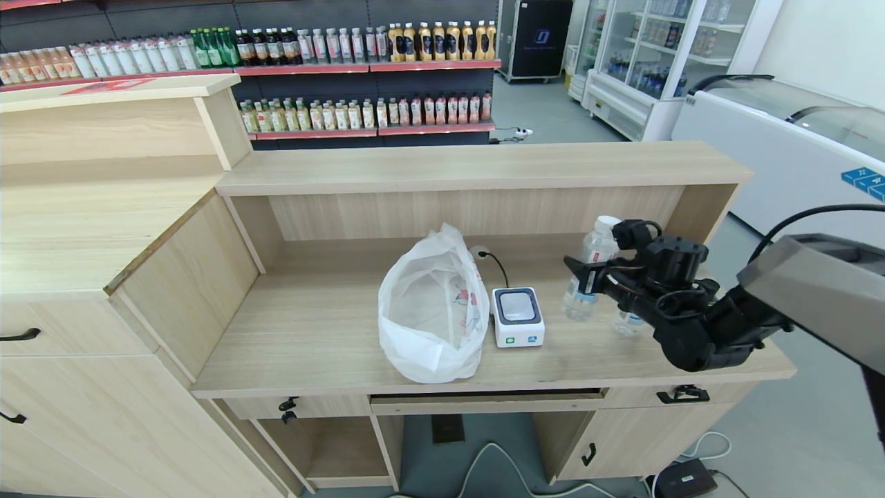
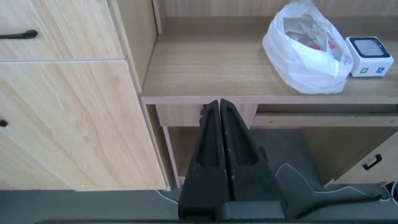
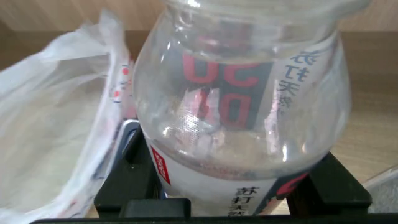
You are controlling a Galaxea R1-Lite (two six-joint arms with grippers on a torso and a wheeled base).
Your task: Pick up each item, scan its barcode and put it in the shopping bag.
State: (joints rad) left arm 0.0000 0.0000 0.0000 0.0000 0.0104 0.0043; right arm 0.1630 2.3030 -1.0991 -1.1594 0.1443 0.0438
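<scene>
Evidently the work is only getting started. Right of centre in the head view, the right gripper (image 1: 586, 277) is clamping a clear water bottle (image 1: 599, 245) upright, just right of the barcode scanner (image 1: 517, 316). Scanning and bagging are both remaining, I judge. A second bottle (image 1: 626, 322) is standing at the lower right, partly hidden by the arm. The white shopping bag (image 1: 429, 311) is sitting open at centre on the counter (image 1: 311, 332), seemingly empty. The left gripper (image 2: 219, 106) is hanging well above counter height, fingers pressed together.

Scanner (image 1: 518, 317) right of bag (image 1: 432, 311); bottle (image 1: 588, 277) farther right.
</scene>
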